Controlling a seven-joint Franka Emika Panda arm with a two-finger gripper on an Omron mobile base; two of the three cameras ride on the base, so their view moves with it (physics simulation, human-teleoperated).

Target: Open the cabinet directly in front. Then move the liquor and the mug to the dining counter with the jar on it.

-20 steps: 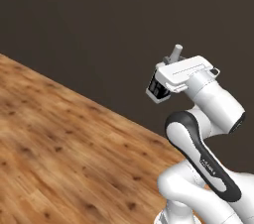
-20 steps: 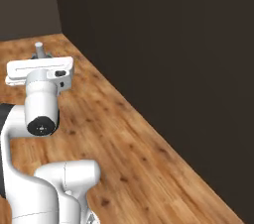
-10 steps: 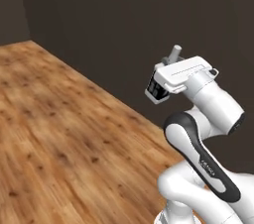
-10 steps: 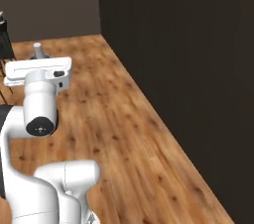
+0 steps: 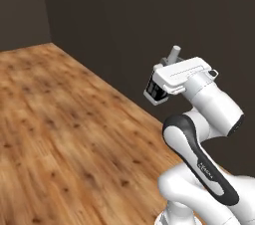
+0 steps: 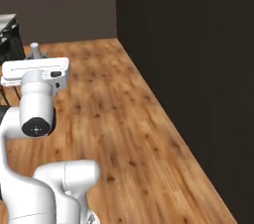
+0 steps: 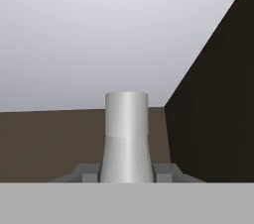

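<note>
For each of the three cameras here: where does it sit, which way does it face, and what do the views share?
Left base view: behind the arm's left, facing wood floor and dark wall; arm at lower right.
Right base view: behind its right, facing floor and wall; arm at lower left.
Hand view: on the hand, facing up; fingers pinch the bottle.
All share the bottle.

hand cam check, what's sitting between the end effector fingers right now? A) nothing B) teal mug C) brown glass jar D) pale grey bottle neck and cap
D: in the hand view a pale grey neck and cap of the liquor rises between the fingers of the end effector, and it pokes up above the hand in the left base view.
</note>
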